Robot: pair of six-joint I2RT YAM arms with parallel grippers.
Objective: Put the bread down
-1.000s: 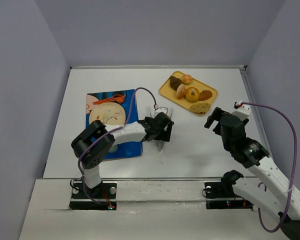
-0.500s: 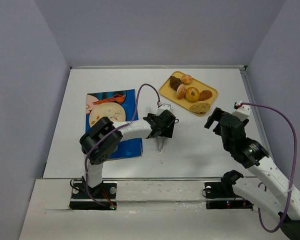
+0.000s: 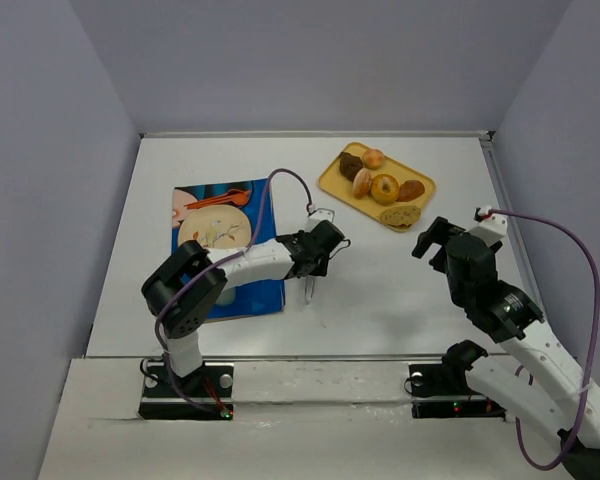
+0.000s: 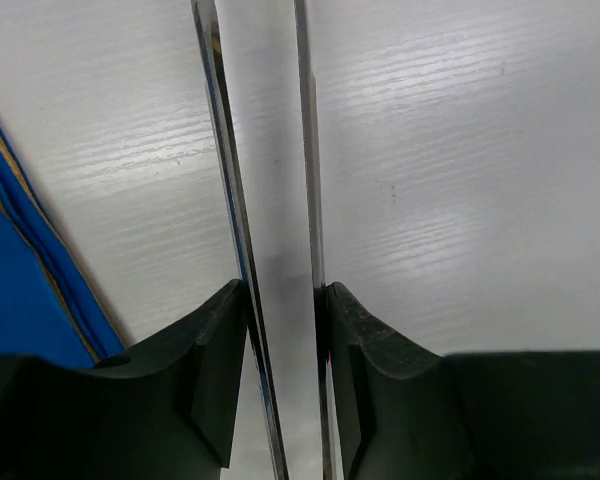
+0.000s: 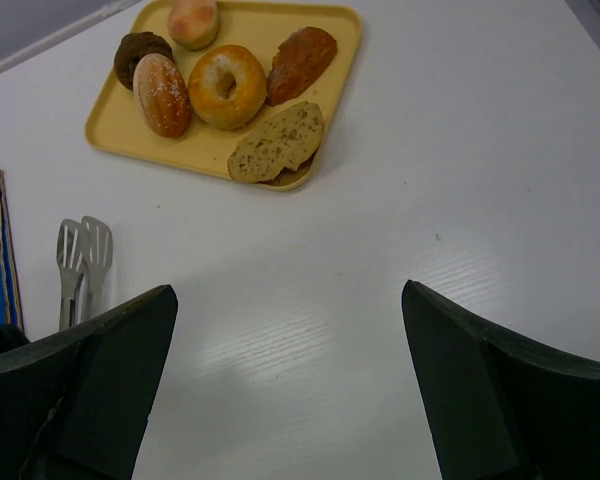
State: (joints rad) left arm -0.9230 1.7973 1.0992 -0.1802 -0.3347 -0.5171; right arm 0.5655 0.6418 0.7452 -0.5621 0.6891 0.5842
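From where I stand, the left gripper point(image 3: 315, 252) sits low over the white table point(image 3: 380, 300), just right of the blue rectangular placemat point(image 3: 230, 292). It is pinching a pair of slim metal tongs point(image 3: 308, 288). In the left wrist view its two dark fingers point(image 4: 212, 370) press against the outer faces of the tongs' two thin arms, one finger on each side. A strip of the blue mat shows at the lower left of that frame.

The right gripper point(image 5: 290, 400) hangs above the table at the right of the overhead frame. Its claw is spread wide with nothing between the fingers. It is near the yellow rectangular plastic tray point(image 3: 332, 183) but apart from it.

All the bread lies on that tray, which sits right of centre in the upper part of the overhead frame:
- a dark chocolate muffin point(image 5: 140, 48) and a small pale round bun point(image 5: 193, 18) at the far end
- an oblong sugared roll point(image 5: 162, 93) beside a golden bagel point(image 5: 226, 85) in the middle
- a reddish-brown pastry point(image 5: 300, 62) to the right of the bagel
- a flat seeded slice of bread point(image 5: 277, 142) at the near edge of the tray

In the right wrist view the tongs' flat slotted heads lie on the table at the left of the frame, well apart from the tray.

On the placemat rests a round cream plate point(image 3: 217, 232), with orange plastic cutlery point(image 3: 218, 198) above it in the frame. There is no bread on the plate.
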